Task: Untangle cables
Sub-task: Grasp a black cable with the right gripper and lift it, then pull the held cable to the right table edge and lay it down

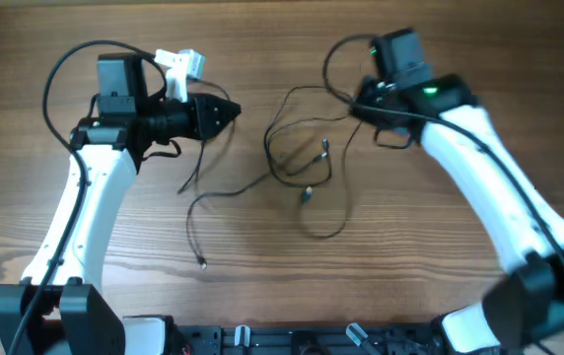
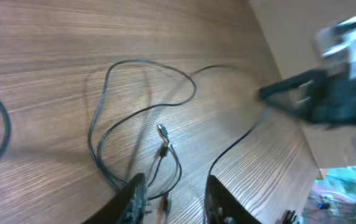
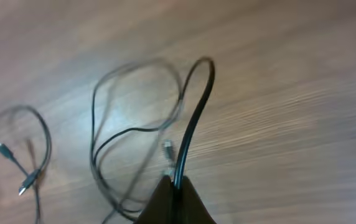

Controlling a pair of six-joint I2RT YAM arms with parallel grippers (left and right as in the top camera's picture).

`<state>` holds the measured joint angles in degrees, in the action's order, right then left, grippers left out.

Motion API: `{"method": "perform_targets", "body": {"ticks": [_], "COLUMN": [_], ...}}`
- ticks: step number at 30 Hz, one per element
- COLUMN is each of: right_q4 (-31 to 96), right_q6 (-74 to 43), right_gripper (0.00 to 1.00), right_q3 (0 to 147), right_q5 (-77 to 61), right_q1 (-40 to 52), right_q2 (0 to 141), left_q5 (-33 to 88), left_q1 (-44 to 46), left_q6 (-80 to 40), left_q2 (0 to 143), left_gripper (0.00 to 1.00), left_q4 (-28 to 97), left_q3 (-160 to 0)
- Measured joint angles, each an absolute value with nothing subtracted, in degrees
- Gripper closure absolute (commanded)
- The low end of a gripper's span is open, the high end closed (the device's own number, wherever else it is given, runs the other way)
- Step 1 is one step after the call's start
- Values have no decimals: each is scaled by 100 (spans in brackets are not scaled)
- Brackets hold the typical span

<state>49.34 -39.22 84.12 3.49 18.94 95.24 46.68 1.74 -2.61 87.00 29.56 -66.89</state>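
The cables (image 1: 300, 168) lie as one loose tangle in the middle of the worktop (image 1: 262, 306), a little closer to its far edge than to the edge where the arm bases stand. The tangle is longer than it is wide, and its long axis runs from the far edge toward the near edge.

The right gripper (image 3: 177, 190) is pressed together on one thin strand at the far right side of the tangle. The strand rises from its fingertips in a bend, and the rest of the tangle lies to the left of it, toward the middle of the worktop. The left gripper (image 2: 175, 186) points at the tangle from the left side and is just beside it. Its fingers (image 2: 134, 199) stand apart, and I see nothing clamped between them, though a thin strand passes near the left one.

In my judgement the next move depends on this line-up: the tangle lies between the two grippers. The right one has its hold, and the left one must take a strand on its own side before the two can pull apart.

A long strand (image 1: 228, 189) leaves the tangle to the left and then runs toward the near edge.

By count there are two arms and two grippers. I count four small plug ends (image 1: 203, 262) from above, one on the long strand and three inside the tangle. I cannot tell for sure how many separate cords there are, but it seems to be at least two.
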Motion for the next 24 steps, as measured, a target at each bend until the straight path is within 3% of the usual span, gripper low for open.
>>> {"method": "perform_targets", "body": {"ticks": [3, 6, 10, 16, 20, 24], "right_q4": [5192, 5332, 5376, 5686, 6967, 7902], "right_q6": [-3494, -3061, -2526, -1750, -1431, -1896], "right_gripper": [95, 96, 96, 96, 96, 96], "right_q3": [8792, 8910, 9076, 11002, 11675, 11684], "right_q5": [819, 1050, 1555, 1837, 1822, 1973], "right_q1": [1697, 1490, 1236, 587, 56, -884], "right_q2": [8930, 8534, 8429, 7902, 7725, 7795], "left_q5": [4668, 4606, 4528, 4235, 4180, 4178], "left_q1": [467, 954, 1461, 1883, 1903, 1903], "left_q6": [-237, -228, -235, -237, -237, -239], "left_q2": [8700, 8700, 8700, 8700, 8700, 8700], "left_gripper": [39, 2, 0, 0, 0, 0], "left_q4": [2961, 2825, 2779, 2665, 2453, 2486], "left_q3": [-6689, -6689, -6689, -6687, -6687, -6687]}}
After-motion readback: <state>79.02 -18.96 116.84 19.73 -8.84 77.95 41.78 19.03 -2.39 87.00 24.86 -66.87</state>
